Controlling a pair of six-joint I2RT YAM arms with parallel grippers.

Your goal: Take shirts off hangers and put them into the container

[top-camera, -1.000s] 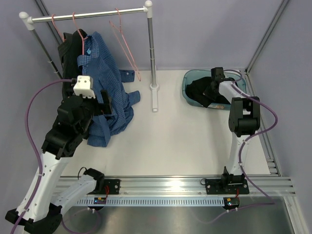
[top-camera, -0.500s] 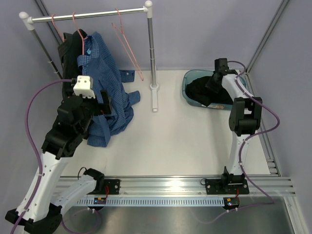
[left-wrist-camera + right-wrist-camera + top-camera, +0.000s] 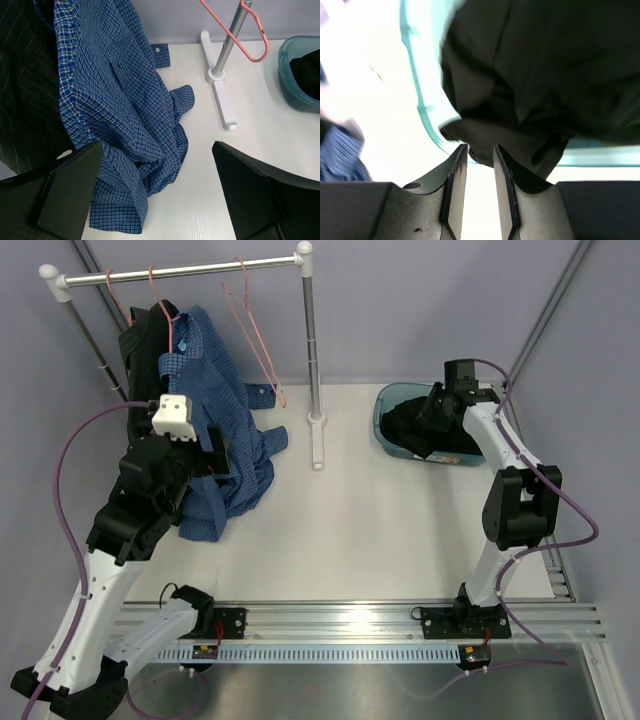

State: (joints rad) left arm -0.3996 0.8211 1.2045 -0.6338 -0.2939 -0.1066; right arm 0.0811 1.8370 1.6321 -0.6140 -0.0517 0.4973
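white table (image 3: 380,530), lilac walls (image 3: 400,300), rail (image 3: 200,268) back-left, container (image 3: 382,425) right.

rail (image 3: 185,272): white-and-silver, stands far left on table (image 3: 380,530) | table: white | wall (image 3: 400,310): lilac

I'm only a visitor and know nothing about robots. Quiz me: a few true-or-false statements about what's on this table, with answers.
1. A black shirt lies in the blue tub. True.
2. Every hanger carries a shirt. False: one hanger on the rail hangs bare.
3. The blue checked shirt trails down onto the table. True.
4. The left fingers are clamped on the blue checked shirt. False: they stand wide open, holding nothing.
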